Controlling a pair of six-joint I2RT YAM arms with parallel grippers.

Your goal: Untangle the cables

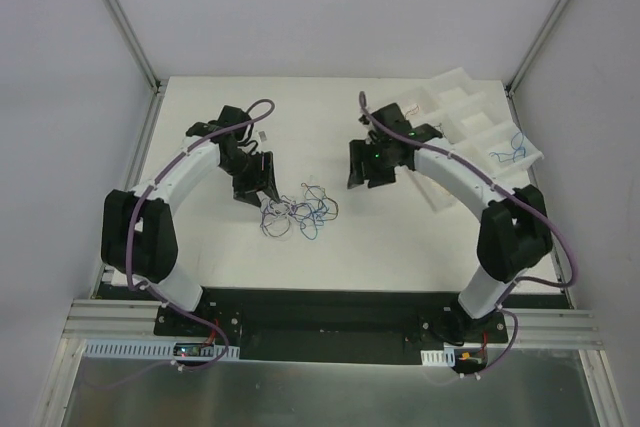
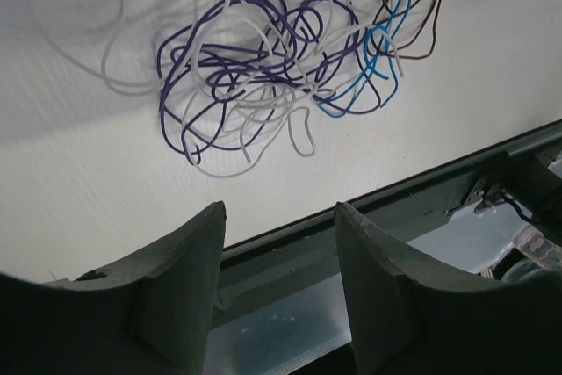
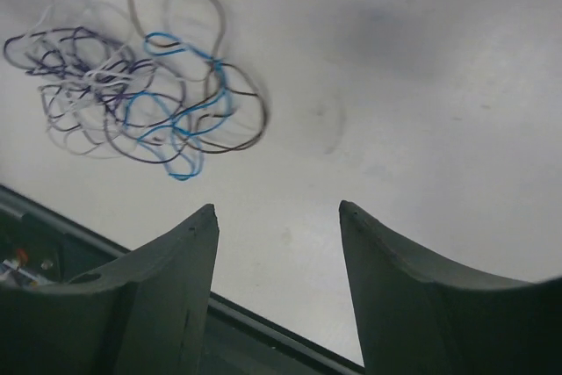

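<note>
Hovering spread just left of the cable tangle (image 1: 298,212) on the desk (image 1: 400,247), the left gripper (image 1: 262,190) should pinch one outlying purple loop (image 2: 162,85); the right gripper (image 1: 366,175), also spread, should anchor the blue strand (image 2: 336,114).

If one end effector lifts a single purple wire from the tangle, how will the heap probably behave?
The tangle of thin purple, white, blue and brown wires looks floppy: its loose loops lie flat. Probably light, so pulling one interwoven strand would likely drag the whole heap.
</note>
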